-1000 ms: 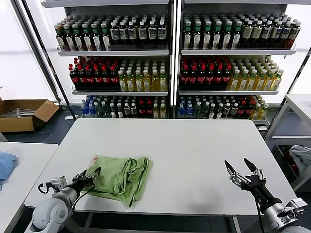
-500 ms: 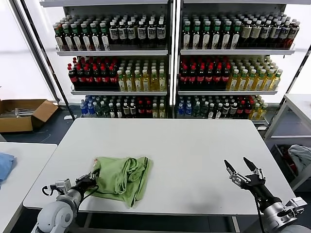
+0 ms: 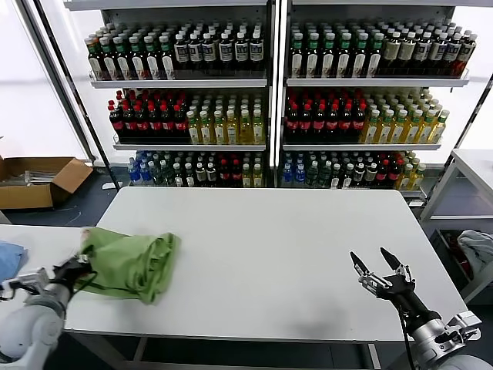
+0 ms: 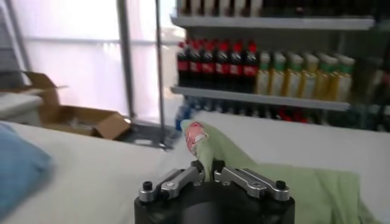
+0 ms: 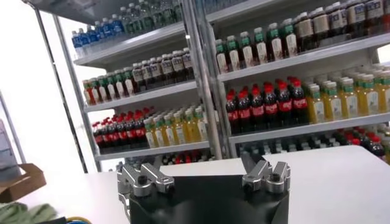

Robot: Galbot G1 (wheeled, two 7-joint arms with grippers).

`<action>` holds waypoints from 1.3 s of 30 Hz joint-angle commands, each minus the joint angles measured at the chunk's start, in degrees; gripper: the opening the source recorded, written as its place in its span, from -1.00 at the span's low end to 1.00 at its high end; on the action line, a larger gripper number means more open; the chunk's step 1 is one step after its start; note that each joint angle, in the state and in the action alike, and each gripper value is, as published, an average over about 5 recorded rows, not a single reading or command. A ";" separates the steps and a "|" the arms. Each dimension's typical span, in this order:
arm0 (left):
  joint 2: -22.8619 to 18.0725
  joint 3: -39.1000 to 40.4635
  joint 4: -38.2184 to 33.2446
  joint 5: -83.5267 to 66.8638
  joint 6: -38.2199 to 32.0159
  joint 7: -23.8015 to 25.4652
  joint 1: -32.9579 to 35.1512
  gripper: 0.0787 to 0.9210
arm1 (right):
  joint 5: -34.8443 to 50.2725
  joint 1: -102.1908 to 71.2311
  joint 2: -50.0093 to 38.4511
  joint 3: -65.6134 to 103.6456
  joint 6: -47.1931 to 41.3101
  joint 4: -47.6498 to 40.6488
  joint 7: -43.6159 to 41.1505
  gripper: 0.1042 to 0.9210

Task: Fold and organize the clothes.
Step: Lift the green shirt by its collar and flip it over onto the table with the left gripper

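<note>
Fingers of the left gripper are pinching the bunched green shirt at the table's left edge; right gripper is waiting, jaws spread. Folding is looking barely begun.

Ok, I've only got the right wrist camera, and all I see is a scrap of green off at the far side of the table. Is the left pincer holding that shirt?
Observer: Yes, the left pincer is shut on an edge of the light green shirt.
Operator: Is the shirt lying flat?
Observer: No, it is bunched up at the left edge of the white table.
Operator: Anything else near it?
Observer: A blue cloth lies on the neighbouring table to the left, apart from the shirt.
</note>
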 commanded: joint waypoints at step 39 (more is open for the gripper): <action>-26.03 43.58 -4.69 4.52 8.32 -23.07 -19.69 -0.89 | -1.31 -8.72 3.21 6.27 -0.80 7.26 1.70 0.76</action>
